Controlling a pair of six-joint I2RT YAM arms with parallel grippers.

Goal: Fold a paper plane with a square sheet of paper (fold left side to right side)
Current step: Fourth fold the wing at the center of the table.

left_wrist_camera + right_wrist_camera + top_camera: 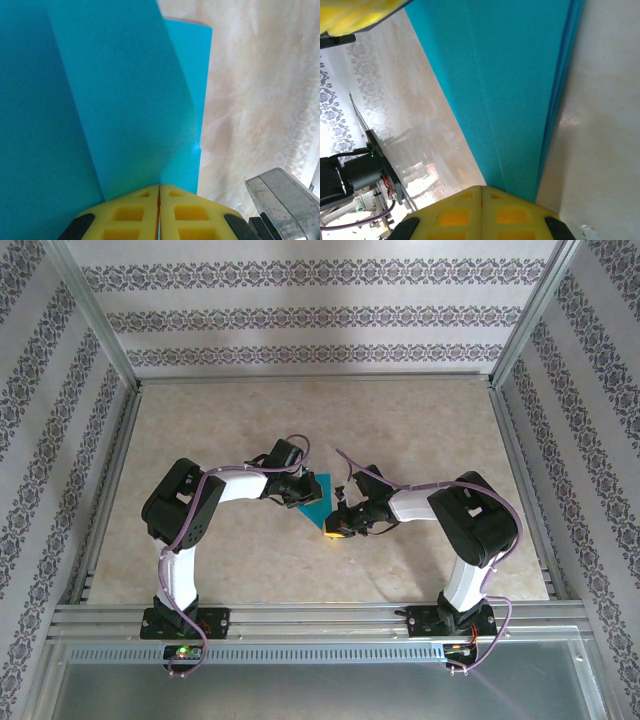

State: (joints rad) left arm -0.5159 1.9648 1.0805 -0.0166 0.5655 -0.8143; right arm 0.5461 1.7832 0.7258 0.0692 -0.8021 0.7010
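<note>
Top external, left tool (301, 500) and right tool (337, 528) each clamped on folded teal paper (319, 496), marbled table (400, 430) around

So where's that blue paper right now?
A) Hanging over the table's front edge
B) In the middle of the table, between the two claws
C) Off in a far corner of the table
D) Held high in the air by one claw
B: the folded teal paper lies mid-table, with the left claw closed on one edge and the shut right claw at its other end.
</note>
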